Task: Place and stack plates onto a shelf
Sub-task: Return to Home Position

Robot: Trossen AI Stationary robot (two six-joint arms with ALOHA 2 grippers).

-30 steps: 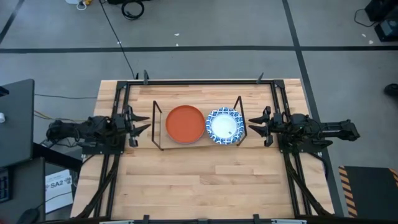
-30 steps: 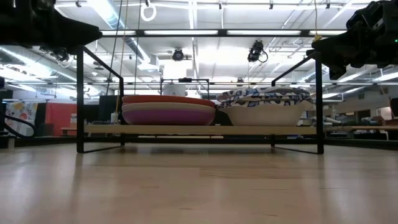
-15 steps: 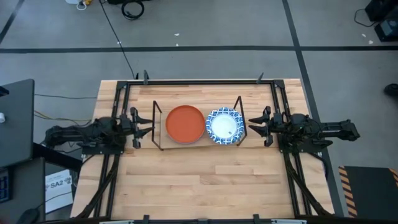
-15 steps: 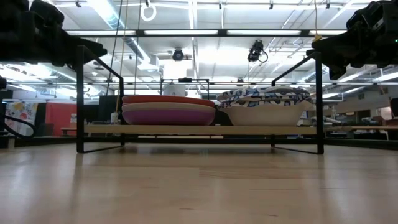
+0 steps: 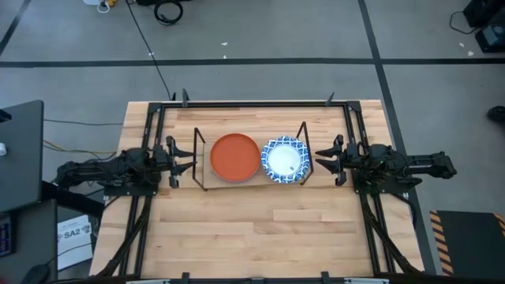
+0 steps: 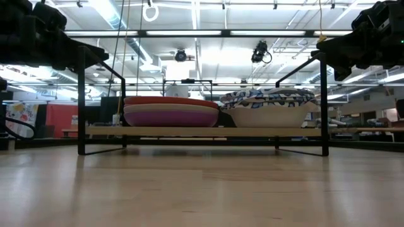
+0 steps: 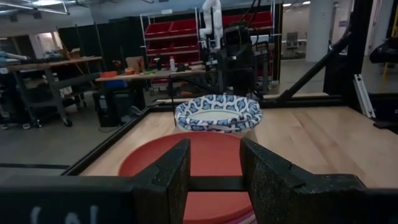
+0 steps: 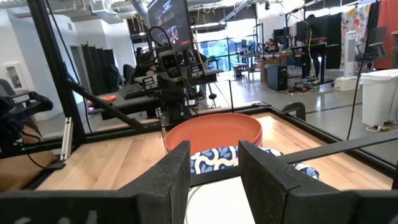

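My left gripper (image 5: 186,157) hangs open and empty between the left edge of the light wooden worktop (image 5: 252,229) and the low black-rod shelf (image 6: 189,132) with its pale board. My right gripper (image 5: 321,158) hangs open and empty between that shelf and the right edge. On the board, a round orange plate (image 5: 235,157) tops a beige plate (image 6: 170,108) and a magenta plate (image 6: 170,118) toward the left end, and the blue-and-white patterned plates (image 5: 286,159) sit stacked at the right end, just beside them.
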